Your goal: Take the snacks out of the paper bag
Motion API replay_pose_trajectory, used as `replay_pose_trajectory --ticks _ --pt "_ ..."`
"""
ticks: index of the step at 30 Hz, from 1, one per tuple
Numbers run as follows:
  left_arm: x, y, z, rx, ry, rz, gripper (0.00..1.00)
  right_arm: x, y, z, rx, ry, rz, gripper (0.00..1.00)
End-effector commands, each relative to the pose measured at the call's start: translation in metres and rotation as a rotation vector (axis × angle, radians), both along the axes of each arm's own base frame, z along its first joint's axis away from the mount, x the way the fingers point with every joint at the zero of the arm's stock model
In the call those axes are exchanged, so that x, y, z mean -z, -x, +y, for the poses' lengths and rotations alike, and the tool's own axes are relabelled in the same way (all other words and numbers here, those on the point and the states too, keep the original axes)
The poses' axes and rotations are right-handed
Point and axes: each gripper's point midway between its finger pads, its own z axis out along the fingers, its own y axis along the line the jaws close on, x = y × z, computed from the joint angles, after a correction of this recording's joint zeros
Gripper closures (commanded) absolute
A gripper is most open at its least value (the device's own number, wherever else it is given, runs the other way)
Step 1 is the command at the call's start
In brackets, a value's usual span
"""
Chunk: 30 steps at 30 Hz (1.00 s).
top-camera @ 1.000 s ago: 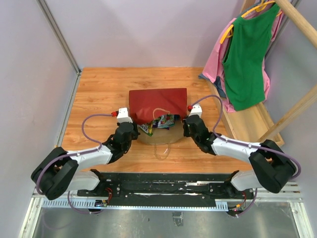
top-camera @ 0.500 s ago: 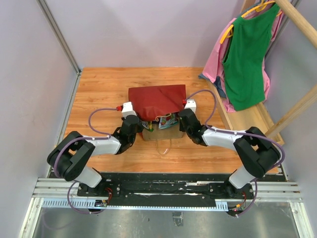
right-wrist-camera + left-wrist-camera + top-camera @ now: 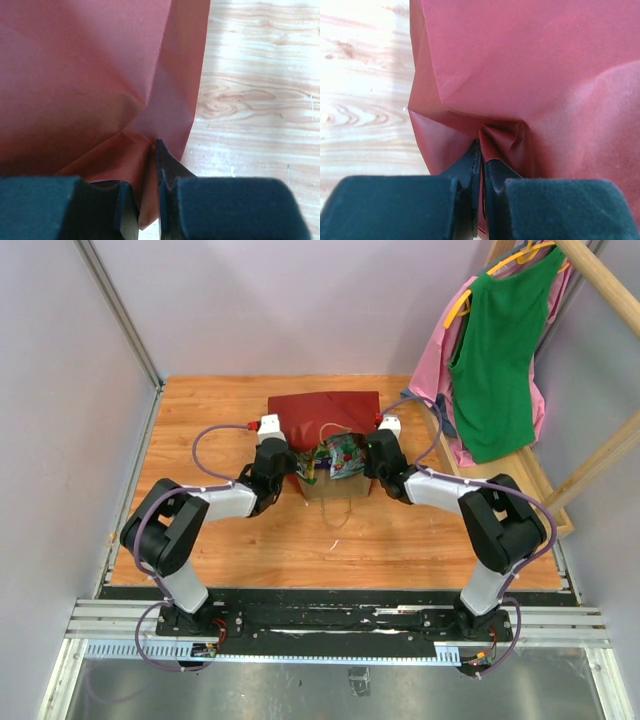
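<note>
Two grips: your left hand and right hand each pinched the creased red paper bag, glossy snacks showing.

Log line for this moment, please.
left gripper: shut on bag, left side | right gripper: shut on bag, right side | snacks: showing at bag mouth

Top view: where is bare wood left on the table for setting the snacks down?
Bare wood: the wide left part of the table, between the left wall and the left arm; the strip between the paper bag and the back wall; the near band before the rail. Crowded: the bag's mouth, with snacks, left tool and right tool.
</note>
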Motion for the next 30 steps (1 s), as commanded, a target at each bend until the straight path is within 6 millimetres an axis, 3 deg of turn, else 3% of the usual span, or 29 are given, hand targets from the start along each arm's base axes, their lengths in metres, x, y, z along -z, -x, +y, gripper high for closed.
replay_pose_trajectory --ticks 1,8,16,19,21,23,24,26,28,30 --pt "-0.016 -0.024 -0.010 0.059 -0.001 -0.023 0.94 0.004 -0.015 0.000 -0.017 -0.014 0.034 0.85" --pt "-0.019 -0.059 -0.014 0.077 -0.028 -0.022 0.94 -0.004 -0.049 0.001 -0.029 -0.052 0.023 0.85" --pt "-0.020 -0.092 -0.043 0.180 -0.048 0.021 0.94 -0.026 -0.100 -0.014 -0.043 -0.068 -0.020 0.84" --pt "-0.031 -0.093 -0.045 0.187 -0.049 0.014 0.94 -0.033 -0.103 -0.012 -0.110 -0.114 0.007 0.83" --pt "-0.036 -0.084 -0.042 0.189 -0.036 0.008 0.93 -0.041 -0.097 -0.012 -0.143 -0.147 0.002 0.82" --pt "-0.043 -0.074 -0.038 0.191 -0.018 -0.002 0.81 -0.050 -0.084 -0.011 -0.165 -0.173 -0.015 0.72" --pt "-0.048 -0.068 -0.037 0.197 -0.008 -0.008 0.68 -0.053 -0.076 -0.010 -0.181 -0.186 -0.018 0.61" --pt "-0.053 -0.054 -0.034 0.214 0.006 -0.012 0.31 -0.062 -0.061 -0.011 -0.197 -0.210 -0.027 0.37" --pt "-0.058 -0.042 -0.031 0.229 0.012 -0.022 0.05 -0.064 -0.044 -0.014 -0.192 -0.225 -0.021 0.22" --pt "-0.068 -0.029 -0.032 0.277 0.007 -0.034 0.00 -0.068 -0.029 -0.019 -0.176 -0.248 -0.022 0.13"
